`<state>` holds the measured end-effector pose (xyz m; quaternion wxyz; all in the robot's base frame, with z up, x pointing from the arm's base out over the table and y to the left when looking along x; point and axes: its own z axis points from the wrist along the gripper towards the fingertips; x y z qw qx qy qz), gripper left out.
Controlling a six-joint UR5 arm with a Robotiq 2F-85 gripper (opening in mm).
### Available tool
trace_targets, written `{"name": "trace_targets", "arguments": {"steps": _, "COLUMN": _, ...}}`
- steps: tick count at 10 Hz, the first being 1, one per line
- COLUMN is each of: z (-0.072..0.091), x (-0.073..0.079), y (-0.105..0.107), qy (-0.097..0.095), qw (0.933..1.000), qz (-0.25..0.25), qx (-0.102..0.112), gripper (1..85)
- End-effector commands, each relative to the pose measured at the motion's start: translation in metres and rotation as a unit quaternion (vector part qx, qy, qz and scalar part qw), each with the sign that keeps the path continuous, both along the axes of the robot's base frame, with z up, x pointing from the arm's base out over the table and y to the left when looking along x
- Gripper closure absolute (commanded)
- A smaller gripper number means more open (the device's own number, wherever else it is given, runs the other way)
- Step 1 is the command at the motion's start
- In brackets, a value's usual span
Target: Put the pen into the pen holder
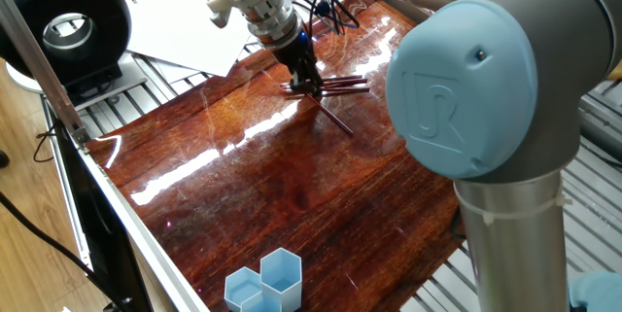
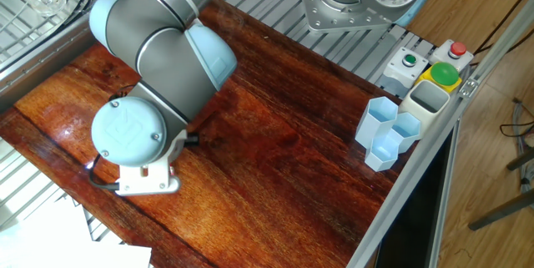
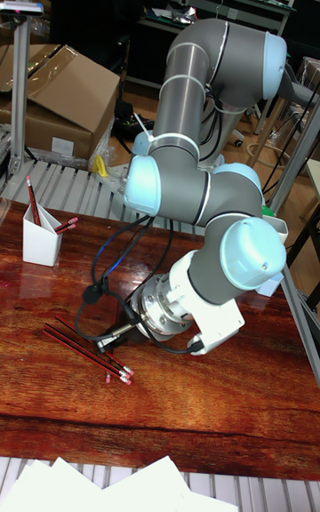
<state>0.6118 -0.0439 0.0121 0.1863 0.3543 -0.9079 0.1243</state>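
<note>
Several dark red pens (image 1: 342, 84) lie in a loose bundle on the glossy wooden table, and one pen (image 1: 336, 118) lies at an angle just in front of them. My gripper (image 1: 311, 85) points down at the left end of the bundle, with its dark fingertips right at the pens. In the tall view the gripper (image 3: 110, 342) reaches the same pens (image 3: 84, 350). Its jaw gap is not visible. The white pen holder (image 3: 39, 243) stands at the table's far left with a few red pens in it. In the other fixed view the arm hides the gripper.
Light blue honeycomb cups (image 2: 388, 134) stand at the table edge, also in view as honeycomb cups (image 1: 264, 281). A button box (image 2: 434, 63) sits beside them. White paper sheets (image 1: 190, 25) lie past the table's far edge. The arm's big elbow (image 1: 476, 69) looms over the right side.
</note>
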Motion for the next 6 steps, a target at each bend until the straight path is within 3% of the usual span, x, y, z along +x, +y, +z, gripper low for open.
{"name": "trace_targets", "arguments": {"steps": 1, "z": -0.0027, "x": 0.0005, "y": 0.0043, "qy": -0.003, "qw": 1.0, "qz": -0.004, "qx": 0.008, "gripper": 55.7}}
{"name": "trace_targets", "arguments": {"steps": 6, "z": -0.0032, "x": 0.0007, "y": 0.0089, "qy": -0.003, "qw": 0.9999, "qz": -0.007, "qx": 0.01, "gripper": 57.7}}
